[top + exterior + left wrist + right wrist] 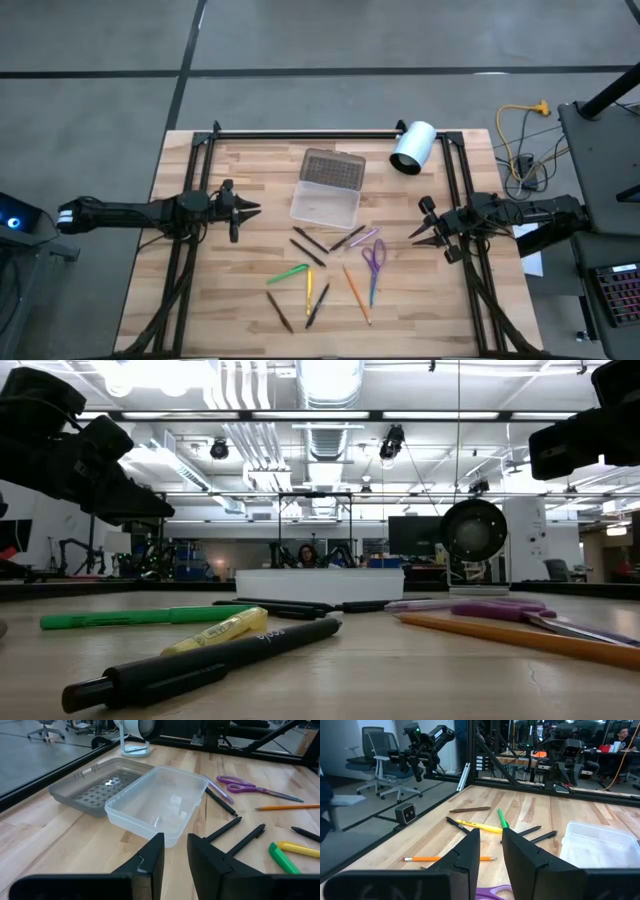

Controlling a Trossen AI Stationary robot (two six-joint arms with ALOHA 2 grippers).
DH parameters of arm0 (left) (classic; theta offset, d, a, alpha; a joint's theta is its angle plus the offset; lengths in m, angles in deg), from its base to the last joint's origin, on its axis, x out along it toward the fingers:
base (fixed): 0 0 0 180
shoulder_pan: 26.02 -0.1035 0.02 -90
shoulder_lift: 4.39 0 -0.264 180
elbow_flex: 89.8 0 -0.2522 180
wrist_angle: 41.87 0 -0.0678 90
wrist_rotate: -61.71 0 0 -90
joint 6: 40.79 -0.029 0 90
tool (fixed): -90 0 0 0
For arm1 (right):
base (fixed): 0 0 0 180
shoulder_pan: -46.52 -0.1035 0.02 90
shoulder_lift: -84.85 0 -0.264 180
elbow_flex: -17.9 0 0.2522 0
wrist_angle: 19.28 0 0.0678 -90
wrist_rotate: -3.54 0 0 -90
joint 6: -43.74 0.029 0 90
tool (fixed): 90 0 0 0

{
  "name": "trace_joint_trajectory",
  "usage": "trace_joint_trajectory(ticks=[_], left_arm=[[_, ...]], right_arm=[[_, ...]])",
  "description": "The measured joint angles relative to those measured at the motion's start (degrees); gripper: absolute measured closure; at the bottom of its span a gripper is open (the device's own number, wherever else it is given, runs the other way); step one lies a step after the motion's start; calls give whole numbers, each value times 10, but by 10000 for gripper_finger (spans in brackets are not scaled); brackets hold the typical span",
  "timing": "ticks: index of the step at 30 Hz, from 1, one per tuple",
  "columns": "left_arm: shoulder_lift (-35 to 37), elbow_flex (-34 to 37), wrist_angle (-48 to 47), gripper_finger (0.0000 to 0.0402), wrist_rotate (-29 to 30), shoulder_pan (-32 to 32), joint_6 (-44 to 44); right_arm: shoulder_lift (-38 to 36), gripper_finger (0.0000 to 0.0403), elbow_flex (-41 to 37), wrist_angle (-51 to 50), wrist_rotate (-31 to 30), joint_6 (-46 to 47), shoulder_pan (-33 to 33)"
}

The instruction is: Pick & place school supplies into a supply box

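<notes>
Progress: nothing placed yet, as far as the views show. Small translucent plastic supply box (325,204) sits upper centre of the high view on the wooden slatted table (230,300), its grey textured hinged lid (332,167) folded open behind it. Left wrist view shows the box (160,805) with no supplies inside.

All supplies lie loose on the table, below the box in the high view:
- purple-handled scissors (374,256), centre right
- orange pencil (356,293), lower centre
- green marker (288,273), lower centre left
- yellow pen (309,291), lower centre
- dark brown pencil (281,311), lower left of the cluster
- several dark thin pens (309,246) just under the box
- light purple pen beside the scissors, upper left of them

White cylinder (412,147) lies at the upper right of the table, not part of the job.

Left gripper (248,209) hovers at centre left of the high view, left of the box, holding nothing; its fingers (152,857) stand a little apart in the left wrist view. Right gripper (418,237) hovers at centre right, right of the scissors, holding nothing; its fingers (467,851) also show a narrow gap.

Judgement: task at the start; every item left to pick up and drop in the box, lid perhaps to close after.
</notes>
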Motion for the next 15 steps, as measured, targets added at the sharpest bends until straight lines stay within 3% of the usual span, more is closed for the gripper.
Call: trace_joint_trajectory(ticks=[10,15], left_arm=[[0,0,0,332,0,0,0],[0,0,0,332,0,0,0]], right_arm=[[0,330,0,6,0,-24,0],[0,323,0,70,0,-59,0]])
